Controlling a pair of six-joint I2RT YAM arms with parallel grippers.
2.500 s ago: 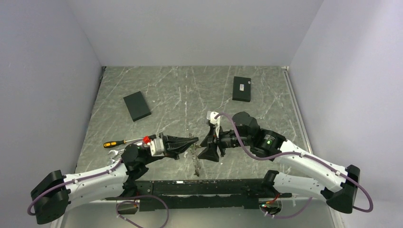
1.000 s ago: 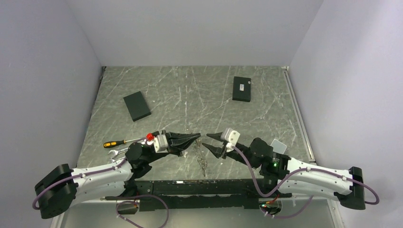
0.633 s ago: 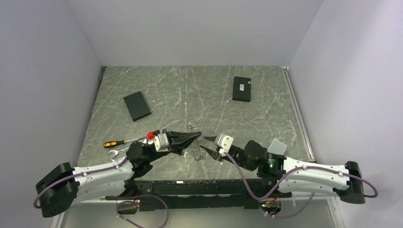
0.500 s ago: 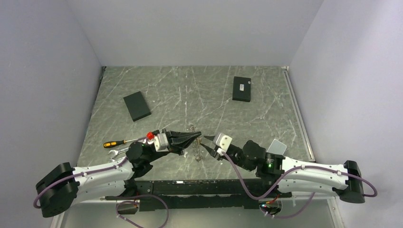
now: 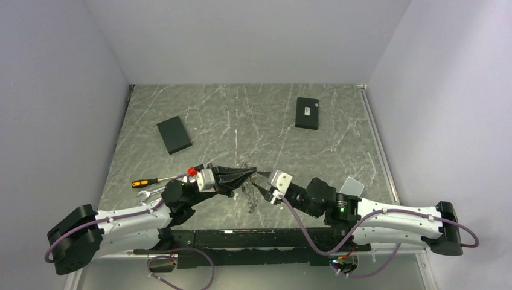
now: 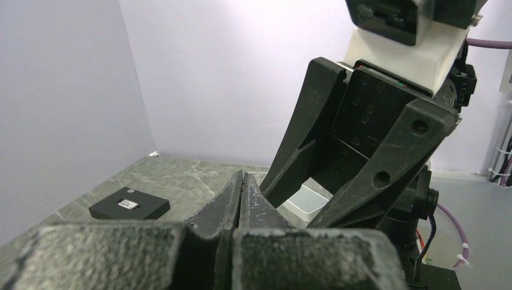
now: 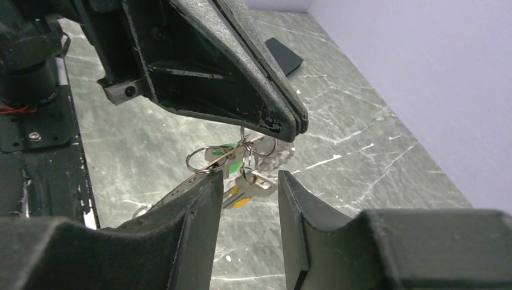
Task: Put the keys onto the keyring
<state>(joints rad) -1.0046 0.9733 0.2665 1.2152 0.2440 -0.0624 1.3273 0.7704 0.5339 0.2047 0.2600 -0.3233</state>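
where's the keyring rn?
Right wrist view, centre: the keyring hangs from the tips of the shut left gripper, just above the open right gripper. Top view: low centre, between the two.

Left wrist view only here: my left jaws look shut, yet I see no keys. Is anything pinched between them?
Observer: Yes. The right wrist view shows the left gripper shut on the keyring, with the keys dangling beneath its tips.
Operator: And the right arm?
Observer: The right gripper is open and straddles the dangling keys from below; whether it touches them I cannot tell.
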